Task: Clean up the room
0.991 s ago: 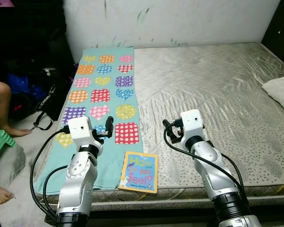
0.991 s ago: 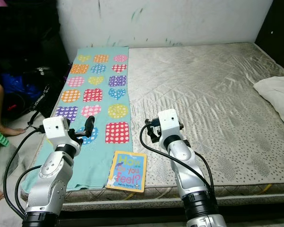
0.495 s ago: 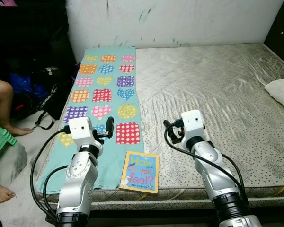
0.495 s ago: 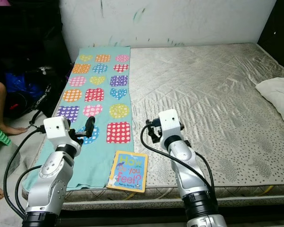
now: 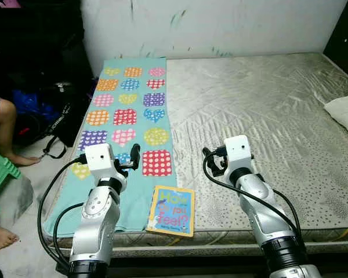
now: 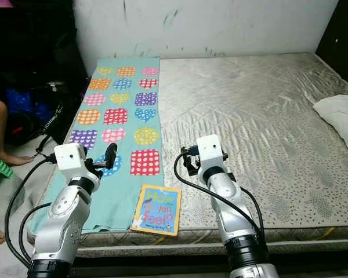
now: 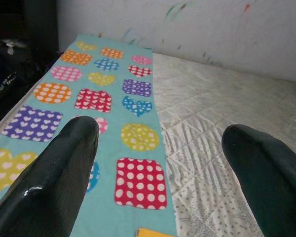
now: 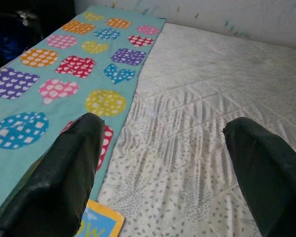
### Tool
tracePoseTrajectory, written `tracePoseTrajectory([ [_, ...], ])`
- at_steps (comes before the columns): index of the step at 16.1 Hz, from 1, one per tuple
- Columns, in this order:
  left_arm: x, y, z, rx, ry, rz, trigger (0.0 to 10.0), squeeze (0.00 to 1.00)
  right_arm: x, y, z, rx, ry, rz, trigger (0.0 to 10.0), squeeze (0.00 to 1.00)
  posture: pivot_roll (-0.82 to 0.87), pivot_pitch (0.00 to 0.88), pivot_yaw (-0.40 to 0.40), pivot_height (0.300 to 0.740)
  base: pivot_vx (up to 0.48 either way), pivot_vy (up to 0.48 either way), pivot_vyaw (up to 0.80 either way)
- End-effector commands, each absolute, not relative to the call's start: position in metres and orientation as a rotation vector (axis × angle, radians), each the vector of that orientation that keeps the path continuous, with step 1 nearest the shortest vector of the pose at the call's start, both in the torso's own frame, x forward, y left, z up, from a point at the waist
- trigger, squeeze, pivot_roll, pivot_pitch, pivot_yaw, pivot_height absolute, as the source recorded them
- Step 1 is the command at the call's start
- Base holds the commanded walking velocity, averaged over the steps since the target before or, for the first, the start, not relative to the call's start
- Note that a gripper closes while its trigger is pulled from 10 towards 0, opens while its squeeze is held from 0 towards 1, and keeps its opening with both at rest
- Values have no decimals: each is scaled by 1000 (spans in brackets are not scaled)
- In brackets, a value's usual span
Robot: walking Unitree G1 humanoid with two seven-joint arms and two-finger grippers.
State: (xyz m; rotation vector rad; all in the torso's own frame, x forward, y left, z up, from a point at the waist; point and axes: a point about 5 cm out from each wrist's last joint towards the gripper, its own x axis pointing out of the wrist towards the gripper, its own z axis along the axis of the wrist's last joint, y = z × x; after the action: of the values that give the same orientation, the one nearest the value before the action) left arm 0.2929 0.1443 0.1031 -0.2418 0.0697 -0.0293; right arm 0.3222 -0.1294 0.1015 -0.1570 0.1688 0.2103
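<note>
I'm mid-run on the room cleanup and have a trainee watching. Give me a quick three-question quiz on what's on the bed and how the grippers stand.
1. True or false: the book lies near the front edge of the mattress, partly on the teal heart-patterned cloth.
2. Multiple choice: the right gripper is A) shut on the book, B) open and holding nothing, C) shut on the cloth.
3. Fill in: the white bundle of fabric lies at the robot's ____ edge of the mattress.

Key
1. True.
2. B. The right wrist view shows its fingers spread wide over cloth and mattress. The left gripper is open too, above the cloth.
3. Right.
</note>
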Motion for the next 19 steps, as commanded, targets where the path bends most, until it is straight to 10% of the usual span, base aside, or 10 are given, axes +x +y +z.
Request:
tracePoseTrajectory([
  [1,291,146,99,-233,92,-25,10000,0,322,-130,100,-156,184,204,10000,0,-99,0,60,740,0,0,0],
  [19,258,178,60,-140,261,34,10000,0,297,-171,63,-287,368,49,10000,0,-82,0,47,740,0,0,0],
])
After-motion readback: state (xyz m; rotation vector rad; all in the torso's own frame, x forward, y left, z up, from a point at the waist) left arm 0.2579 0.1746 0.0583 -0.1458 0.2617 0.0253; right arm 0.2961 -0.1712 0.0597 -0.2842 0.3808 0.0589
